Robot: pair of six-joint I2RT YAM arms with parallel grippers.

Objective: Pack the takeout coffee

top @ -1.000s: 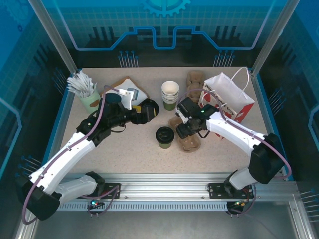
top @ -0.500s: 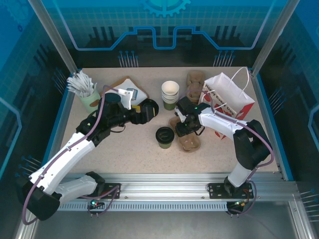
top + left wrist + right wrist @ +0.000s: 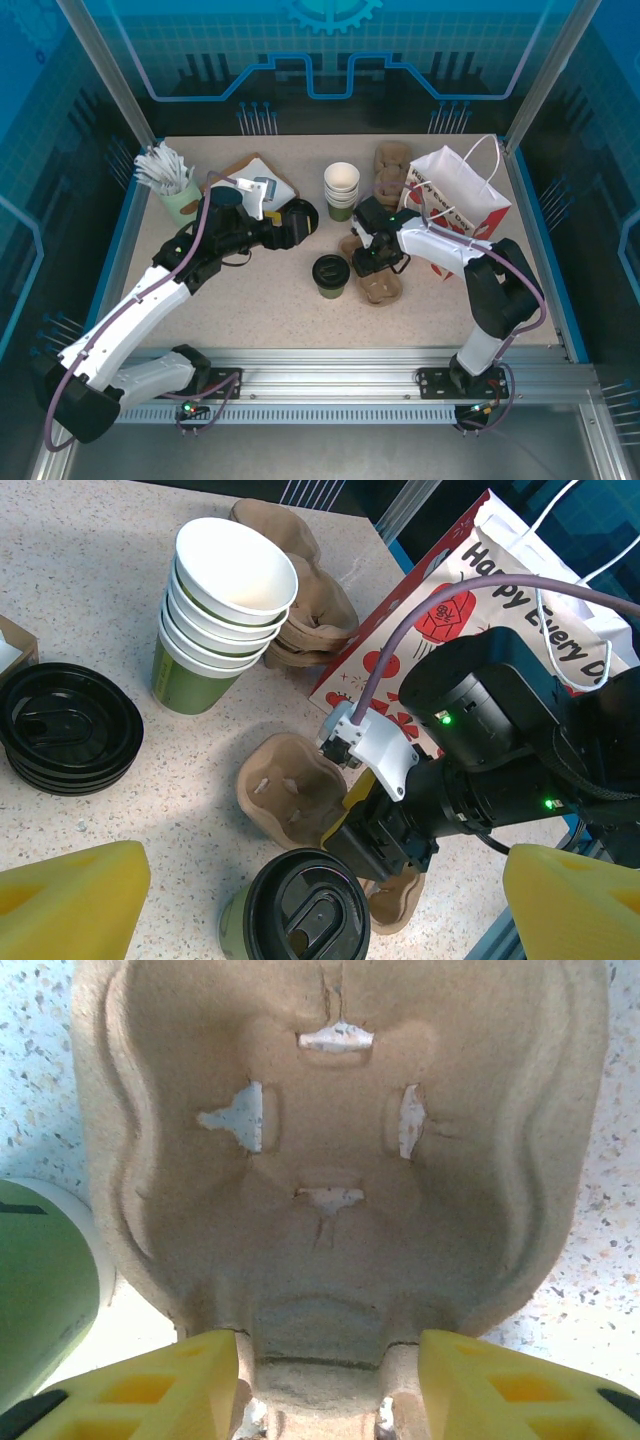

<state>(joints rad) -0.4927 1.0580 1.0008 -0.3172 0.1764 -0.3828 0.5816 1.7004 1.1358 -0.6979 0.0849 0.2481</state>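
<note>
The takeout coffee point(image 3: 330, 272) is seen upright with its lid on, about the middle of the worktop point(image 3: 250, 300). It is not yet lifted or seated in anything. Just beside it, on the side of the right edge, the cup carrier point(image 3: 379, 284) is laid flat.

In the right wrist view the carrier's narrow waist is flanked by the right gripper point(image 3: 366, 260). Its pads point(image 3: 140, 1385) appear pressed against both sides, so the carrier is judged to be gripped.

Compared with the earlier frames, the right arm's elbow is found folded in from the right edge, with the forearm drawn closer over the carrier. Neither coffee nor carrier is seen to have shifted. A hold on the carrier is therefore judged to be just secured, so that it can be positioned for the cup.

The left gripper point(image 3: 297, 221) is held wide open and empty near the pile of loose lids point(image 3: 65, 730), and no movement of it is found. The paper bag point(image 3: 455, 200) is left standing toward the far right corner.
</note>
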